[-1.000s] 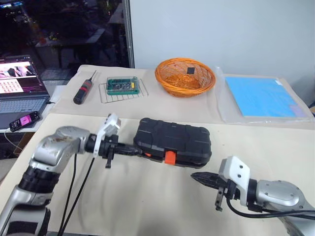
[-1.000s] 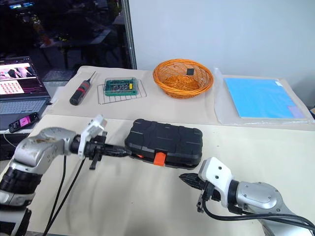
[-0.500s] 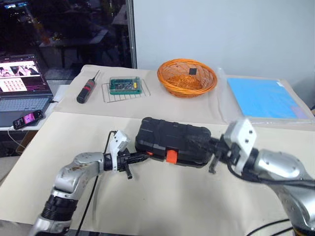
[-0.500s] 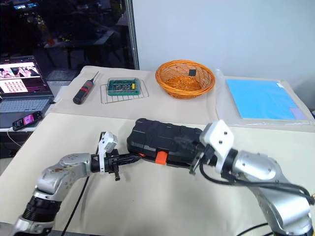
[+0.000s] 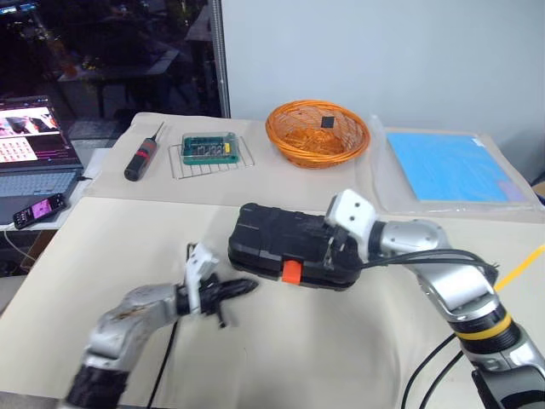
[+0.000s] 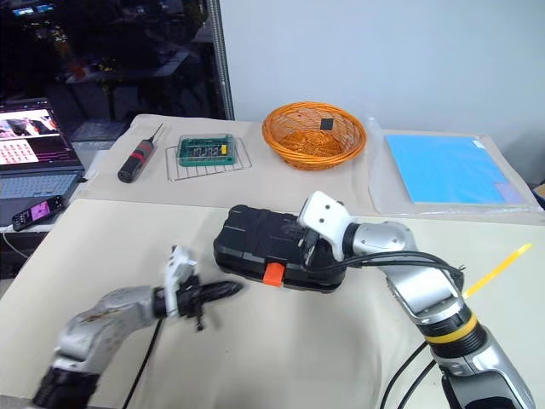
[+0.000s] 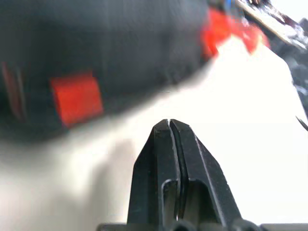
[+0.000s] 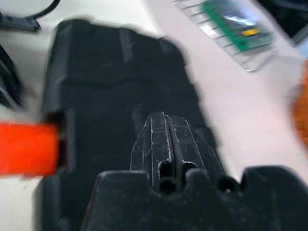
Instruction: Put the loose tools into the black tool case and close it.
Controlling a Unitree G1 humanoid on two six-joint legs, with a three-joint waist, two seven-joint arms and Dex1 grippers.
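Fingers: left gripper [image 7: 169, 126] pressed together, empty, near black ribbed plastic tool case [image 5: 281, 239]; right gripper [image 8: 166, 126] pressed together over its lid | case lay closed mid-bench [image 5: 341, 358] | likely rigid, smooth, light; press lid, work orange latch [image 5: 292, 272].

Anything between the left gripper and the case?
No: in the left eye view only bare table separates the shut left gripper from the case.
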